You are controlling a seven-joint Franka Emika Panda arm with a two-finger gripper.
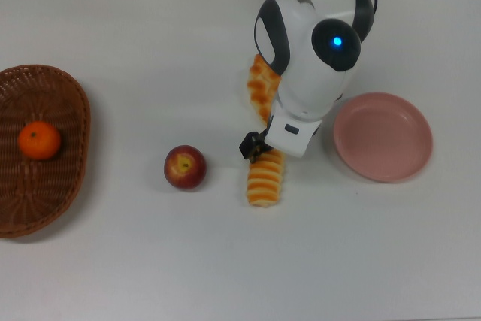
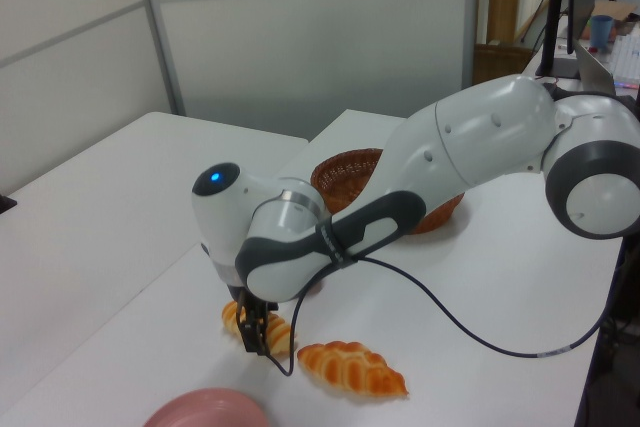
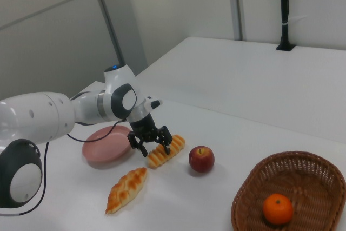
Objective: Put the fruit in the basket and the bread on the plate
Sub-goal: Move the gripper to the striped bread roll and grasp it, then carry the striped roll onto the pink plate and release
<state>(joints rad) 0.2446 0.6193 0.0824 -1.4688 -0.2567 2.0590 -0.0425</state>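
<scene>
Orange mandarin point(image 1: 39, 140) already sits in the wicker basket point(image 1: 68, 103) at the top view's left, while the red apple point(image 1: 185, 167) lies on the white table point(image 1: 150, 261) just left of the ridged loaf point(image 1: 264, 182). The braided loaf point(image 3: 126, 189) lies beyond it, partly hidden under the arm in the top view. The pink plate point(image 1: 383, 137) is bare at the top view's right.

The pincer point(image 3: 153, 143) hangs over the plate-side end of the ridged loaf, its fingers point(image 3: 167, 144) spread to either side of the loaf and not visibly pinching it. The bread step seems to be in hand, with a grasp being set up. Next, I judge, the pincer must settle lower, press together across the loaf's narrow width, then lift and carry it right to the plate. The apple and braided loaf remain to be moved.
</scene>
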